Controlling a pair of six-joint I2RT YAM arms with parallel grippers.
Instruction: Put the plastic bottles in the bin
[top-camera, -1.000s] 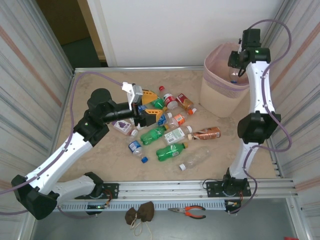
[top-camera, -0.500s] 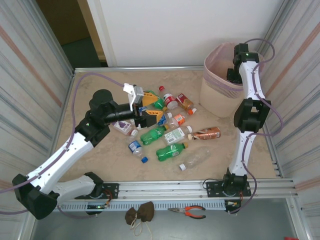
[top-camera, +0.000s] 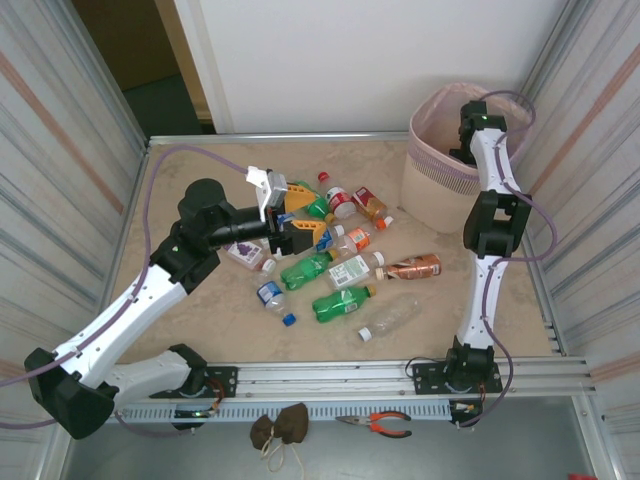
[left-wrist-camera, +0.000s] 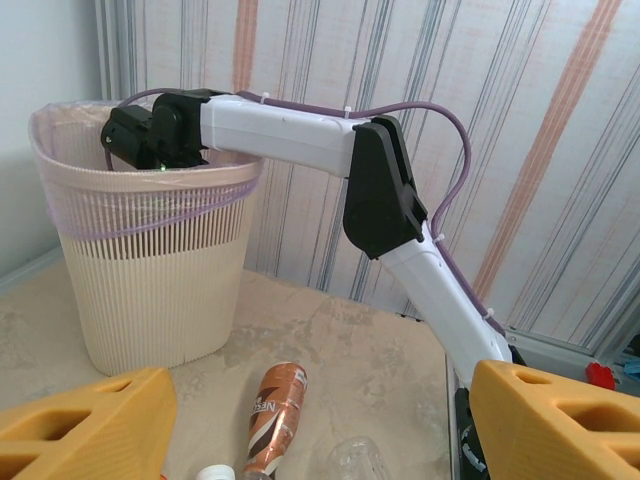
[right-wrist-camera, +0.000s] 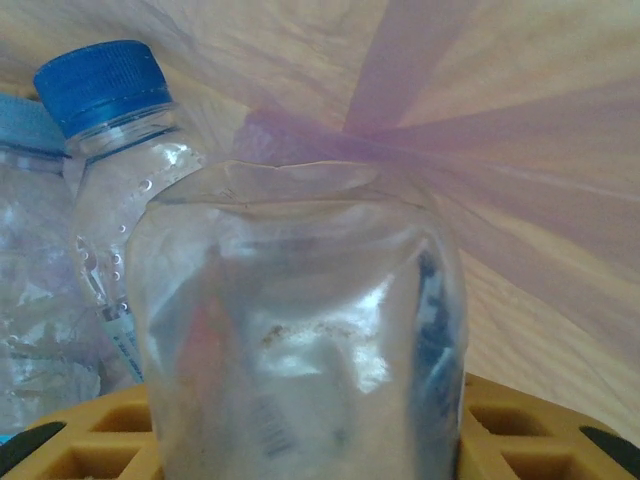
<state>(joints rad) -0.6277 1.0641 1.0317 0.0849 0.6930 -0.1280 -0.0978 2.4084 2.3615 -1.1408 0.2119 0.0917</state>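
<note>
The loose bottles (top-camera: 342, 303) lie across the middle of the table (top-camera: 200, 300) exactly as they lay a second ago. A clear bottle (top-camera: 392, 317) is nearest the front edge and a brown bottle (top-camera: 412, 267) lies on the cluster's right side. The left gripper (top-camera: 303, 212) hovers over the far left part of the cluster, jaws wide with nothing between them. It has barely shifted. The bin (top-camera: 435, 195) stands in the far right corner. A second ago the right arm held its load above the rim. Now its elbow has swung in toward the bin and the wrist reaches down inside. There the right gripper (right-wrist-camera: 305, 430) has its jaws around the held bottle (right-wrist-camera: 300, 300), a clear one, against the pink liner (right-wrist-camera: 500, 150). A blue-capped bottle (right-wrist-camera: 110, 120) lies just beside it on the left.
</note>
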